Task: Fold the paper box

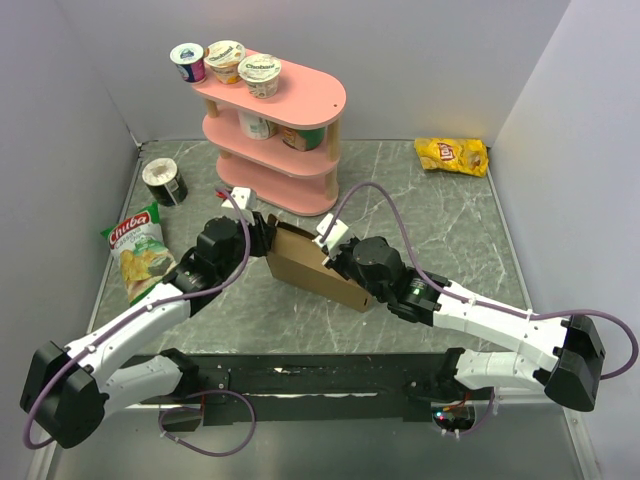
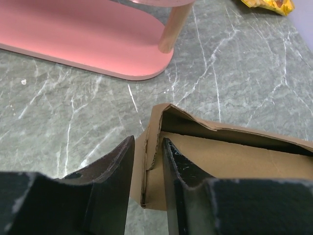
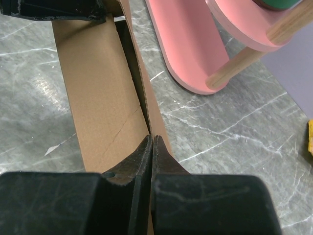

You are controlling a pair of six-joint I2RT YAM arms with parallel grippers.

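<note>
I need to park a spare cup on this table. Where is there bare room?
Bare marble: the right side, between the yellow bag, the box and the right arm; also the near strip between that arm and the left arm. Crowded: back left, among the shelf, can and green bag.

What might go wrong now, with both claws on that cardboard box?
1. The right gripper pinches only one thin side wall of the paper box; a hard pull might tear or buckle it.
2. The left gripper straddles the end wall at a crumpled corner; whether it grips is unclear, so the wall might slip out or crush.
3. The pink shelf stands just behind, with cups on top; a wide swing might bump it.
</note>
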